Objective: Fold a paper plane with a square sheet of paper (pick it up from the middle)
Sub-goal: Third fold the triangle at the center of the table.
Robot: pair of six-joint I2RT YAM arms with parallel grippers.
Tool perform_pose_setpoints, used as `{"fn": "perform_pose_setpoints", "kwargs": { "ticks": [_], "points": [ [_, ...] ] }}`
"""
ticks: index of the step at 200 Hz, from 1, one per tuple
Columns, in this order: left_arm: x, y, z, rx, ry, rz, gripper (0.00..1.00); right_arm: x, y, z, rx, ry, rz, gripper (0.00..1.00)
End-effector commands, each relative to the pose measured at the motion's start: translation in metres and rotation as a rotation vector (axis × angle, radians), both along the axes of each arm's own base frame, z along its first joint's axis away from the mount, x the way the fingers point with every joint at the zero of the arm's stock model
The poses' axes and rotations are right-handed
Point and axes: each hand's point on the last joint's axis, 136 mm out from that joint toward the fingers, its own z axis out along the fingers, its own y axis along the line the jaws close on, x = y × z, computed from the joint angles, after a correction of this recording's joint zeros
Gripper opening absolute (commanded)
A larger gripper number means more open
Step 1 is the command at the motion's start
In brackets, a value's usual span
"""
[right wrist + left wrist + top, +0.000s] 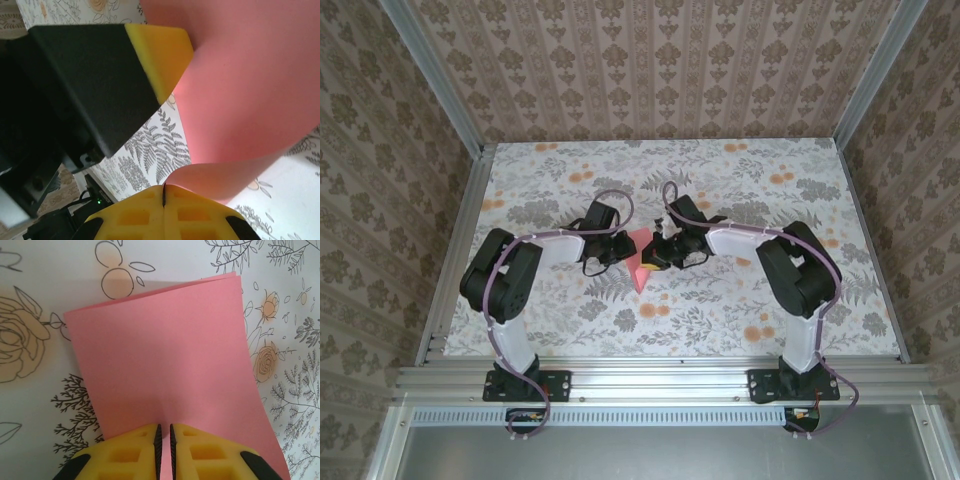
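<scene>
- Sheet of paper (642,262): pink, at the middle of the table (720,310), between the two grippers where the arms meet.
- Left gripper (623,249): in its wrist view I see the jaws (164,432) drawn to a narrow slit. The sheet (170,370) runs on beneath that slit, so I read it as not pinching the paper.
- From that view the sheet is doubled over, with two layers showing at its far right corner. Its far edge is straight and its left corner sharp.
- Right gripper (658,262): jaws pressed together (163,189), clamping a curled edge of the sheet (250,90). The paper bows up and away from the fingertips, off the table there.
- One yellow pad of the left gripper (160,55) sits against the sheet in the right wrist view, near the right fingertips.
- Room: both grippers work nearly nose to nose over the centre.
- Open flowered tabletop lies all round them, far side and both flanks.
- Patterned walls (660,70) close in three sides, well apart from the paper.
- A metal rail (650,385) runs along the near edge by the arm bases.
</scene>
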Motion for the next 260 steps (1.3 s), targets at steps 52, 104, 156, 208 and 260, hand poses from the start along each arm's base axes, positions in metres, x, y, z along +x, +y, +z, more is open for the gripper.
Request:
{"fn": "perform_pose_setpoints", "kwargs": {
  "ticks": [52, 104, 156, 208, 260],
  "points": [
    [-0.008, 0.002, -0.014, 0.036, 0.038, -0.016, 0.15, 0.002, 0.010, -0.012, -0.004, 0.023, 0.023, 0.06],
    [-0.008, 0.001, -0.014, 0.034, 0.040, -0.018, 0.15, 0.004, 0.011, -0.021, -0.013, 0.033, 0.028, 0.07],
    [-0.008, -0.001, -0.013, 0.033, 0.041, -0.024, 0.14, 0.004, 0.013, -0.026, -0.012, 0.038, 0.041, 0.07],
    [-0.009, -0.002, -0.013, 0.032, 0.040, -0.027, 0.14, 0.006, 0.015, -0.031, -0.010, 0.042, 0.039, 0.08],
    [-0.009, -0.003, -0.013, 0.034, 0.041, -0.030, 0.13, 0.007, 0.014, -0.038, -0.026, 0.048, 0.045, 0.08]
  ]
}}
